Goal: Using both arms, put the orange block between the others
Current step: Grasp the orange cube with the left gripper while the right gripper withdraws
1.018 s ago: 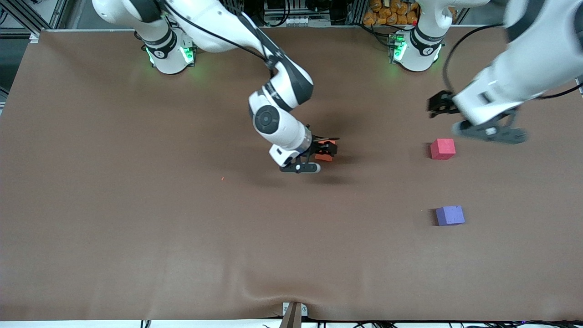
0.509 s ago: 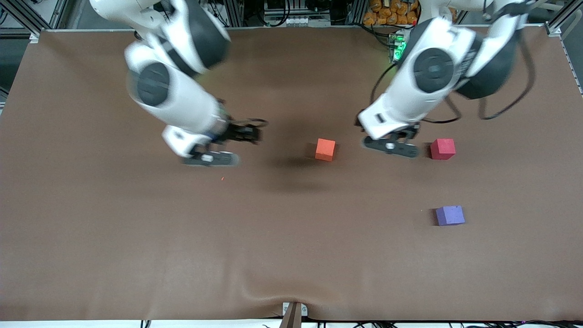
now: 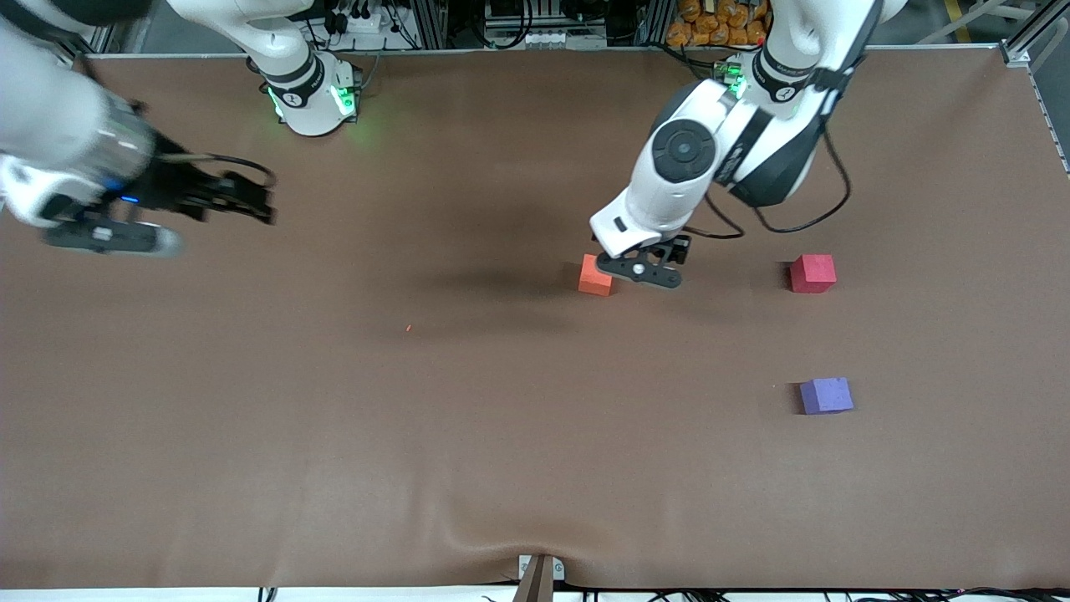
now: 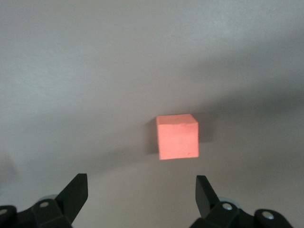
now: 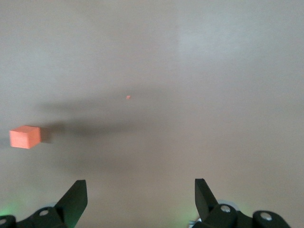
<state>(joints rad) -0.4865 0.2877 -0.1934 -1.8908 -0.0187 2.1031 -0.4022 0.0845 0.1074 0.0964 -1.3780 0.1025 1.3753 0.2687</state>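
Note:
The orange block [image 3: 595,276] sits on the brown table, level with the red-pink cube [image 3: 812,273] and off toward the right arm's end from it. The purple-blue cube [image 3: 826,395] lies nearer the front camera than the red-pink one. My left gripper [image 3: 664,251] is still well above the table near the orange block, open and holding nothing. In the left wrist view the orange block [image 4: 177,137] lies ahead of the open left gripper [image 4: 141,190], outside its fingers. My right gripper [image 3: 251,201] is open and empty, up over the right arm's end of the table. The right wrist view shows the orange block [image 5: 25,137] small and distant from the right gripper [image 5: 141,190].
A tiny orange speck [image 3: 409,328] lies on the brown table cover [image 3: 535,468]. The green-lit bases [image 3: 313,92] stand along the table's edge by the robots. A gap of about two cube widths separates the red-pink and purple-blue cubes.
My right gripper let go of the orange block and swung away toward its end of the table. My left arm swept from near the red-pink cube to near the orange block.

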